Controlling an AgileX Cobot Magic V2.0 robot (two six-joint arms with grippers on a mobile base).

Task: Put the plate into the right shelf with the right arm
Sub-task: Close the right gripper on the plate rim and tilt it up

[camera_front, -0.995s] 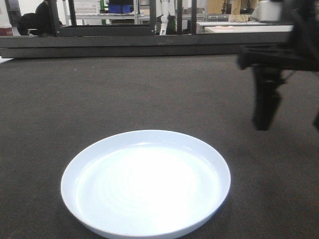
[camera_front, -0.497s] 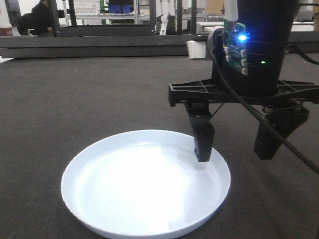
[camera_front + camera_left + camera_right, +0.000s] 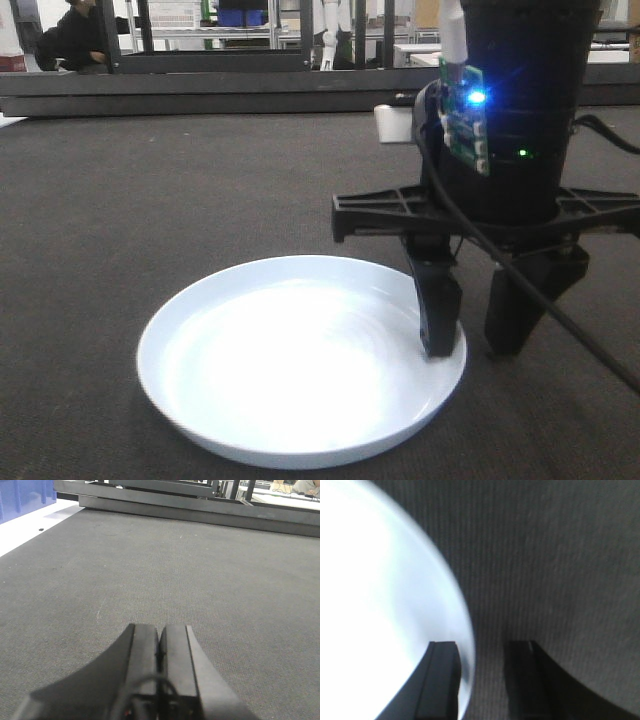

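The white plate [image 3: 290, 370] lies flat on the dark mat, low in the front view. My right gripper [image 3: 473, 345] points down at the plate's right rim. One finger [image 3: 440, 320] stands inside the plate and the other [image 3: 515, 315] outside it on the mat. In the right wrist view the gripper [image 3: 481, 645] is open, with the edge of the plate [image 3: 380, 605] in the gap between the fingers and not pinched. My left gripper [image 3: 160, 627] is shut and empty, low over the mat. I cannot make out the right shelf for certain.
The dark mat [image 3: 200, 190] ends at a low dark frame rail [image 3: 200, 95] at the back. Far behind it stands a metal rack with a blue bin [image 3: 242, 16]. A person [image 3: 75, 35] sits at the back left. A blue bin [image 3: 25, 497] shows at the left wrist view's top left.
My right arm came in from the right and dropped over the plate's right rim. Its fingers have lowered and drawn closer together. The plate has shifted slightly to the right.
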